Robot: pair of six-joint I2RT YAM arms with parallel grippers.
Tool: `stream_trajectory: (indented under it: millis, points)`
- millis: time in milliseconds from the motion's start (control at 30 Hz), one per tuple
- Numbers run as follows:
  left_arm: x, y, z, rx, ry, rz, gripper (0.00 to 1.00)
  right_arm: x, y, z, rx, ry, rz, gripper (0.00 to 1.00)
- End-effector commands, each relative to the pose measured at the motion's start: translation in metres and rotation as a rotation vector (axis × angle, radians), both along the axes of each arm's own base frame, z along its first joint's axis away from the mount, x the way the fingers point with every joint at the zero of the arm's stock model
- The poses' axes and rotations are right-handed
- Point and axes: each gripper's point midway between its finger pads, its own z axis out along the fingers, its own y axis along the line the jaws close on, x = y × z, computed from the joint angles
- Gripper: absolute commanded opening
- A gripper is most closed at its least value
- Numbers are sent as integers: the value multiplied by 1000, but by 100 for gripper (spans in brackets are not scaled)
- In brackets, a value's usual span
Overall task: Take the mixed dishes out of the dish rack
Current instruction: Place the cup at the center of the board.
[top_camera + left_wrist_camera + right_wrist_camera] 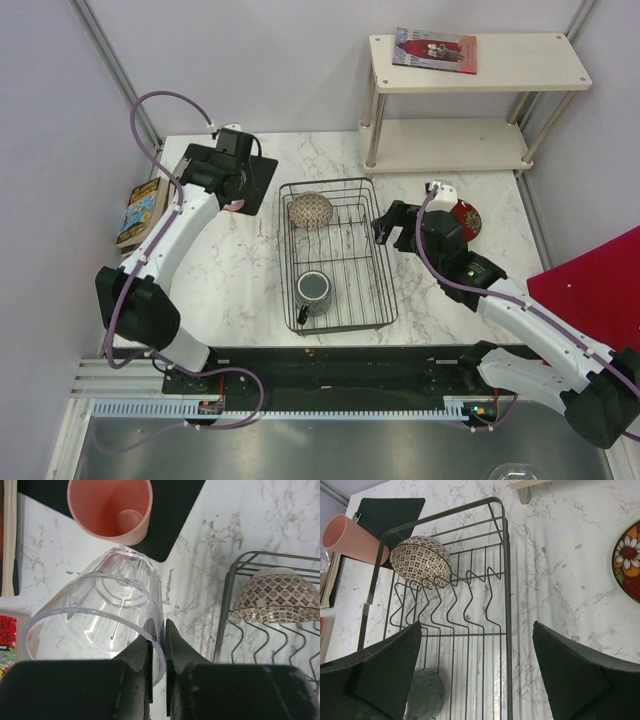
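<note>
left end effector (158, 630): all but closed; I read its two fingers (140, 655) pinching the wall of the small clear glass (95, 615) at the rim, one inside, one outside
small clear glass: outside the dish rack (506, 605), held tipped on its side, mouth toward the wrist camera, base pointing at the pink cup (110, 510); it is over bare marble just off the corner of the black mat (175, 515); I cannot tell whether it touches the table (250, 520)
pink cup: upright, mouth up, on the black mat near its corner, just beyond the glass's base
right end effector (476, 630): jaws spread wide, nothing held; from overhead it hangs at the dish rack's right rim, toward the far end
dish rack: black wire basket, mid-table between the two arms, two dishes inside
bowl (311, 210): patterned beige-brown, far left corner of the rack, rim down, propped on the wire dividers
dark grey mug (313, 290): near end of the rack, left of centre, mouth up
red patterned plate (467, 217): flat on the table just right of the rack, partly hidden behind the right arm from overhead
books (145, 210): small stack at the table's left edge, beside the left arm
shelf (480, 70): beige, two tiers, far right corner, a magazine (435, 50) on the top tier
</note>
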Motion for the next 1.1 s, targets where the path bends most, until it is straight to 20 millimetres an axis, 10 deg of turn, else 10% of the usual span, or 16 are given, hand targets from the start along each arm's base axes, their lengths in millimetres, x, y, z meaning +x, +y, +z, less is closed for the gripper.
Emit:
stream_trajectory:
  millis: [0, 600, 833, 1067]
  points:
    - [4, 27, -20, 93, 83, 31, 2, -1, -2, 8, -11, -25, 10, 98]
    - [3, 10, -138, 79, 410, 6, 2, -1, 4, -9, -37, 6, 45, 98]
    - [-2, 4, -148, 32, 430, -7, 30, 2, 9, -14, -52, 23, 61, 98]
    - [-2, 0, -116, -14, 349, 0, 60, 4, 13, -13, -53, 27, 74, 98]
